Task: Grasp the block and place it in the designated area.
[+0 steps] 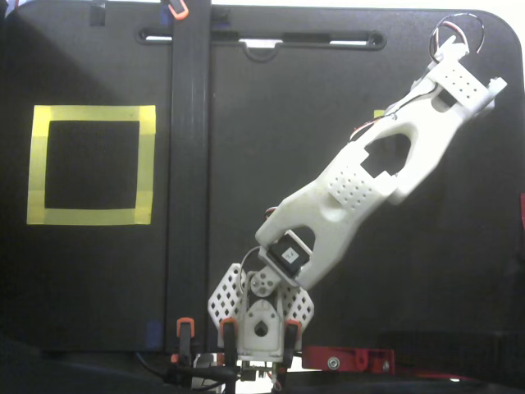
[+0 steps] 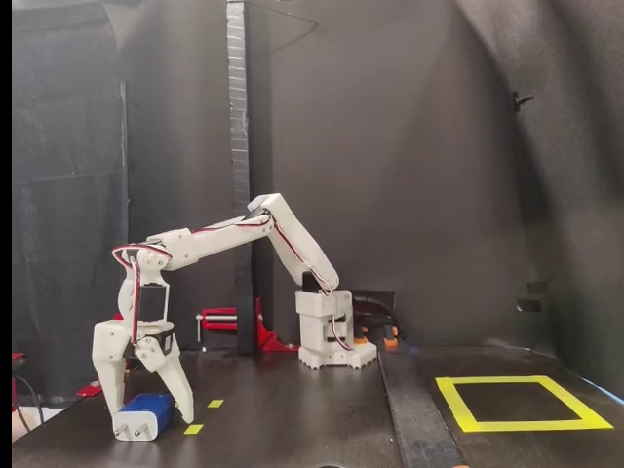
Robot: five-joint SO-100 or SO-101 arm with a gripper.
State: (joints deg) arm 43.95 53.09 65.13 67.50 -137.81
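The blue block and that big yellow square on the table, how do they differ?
The block is a small solid blue thing with a white end, while the square is only a flat outline of yellow tape, far larger, with bare black table inside. The block lies at the left of the side view, between the fingers of the open gripper; the square sits far right, with nothing in it. Both rest on the same black table.

The arm [image 1: 353, 189] looks like matt white plastic, partly perforated. The block [image 2: 146, 414] shows a smooth, slightly glossy blue shell. The designated area [image 1: 90, 164] is yellow tape on a matt black table [image 1: 246, 148].
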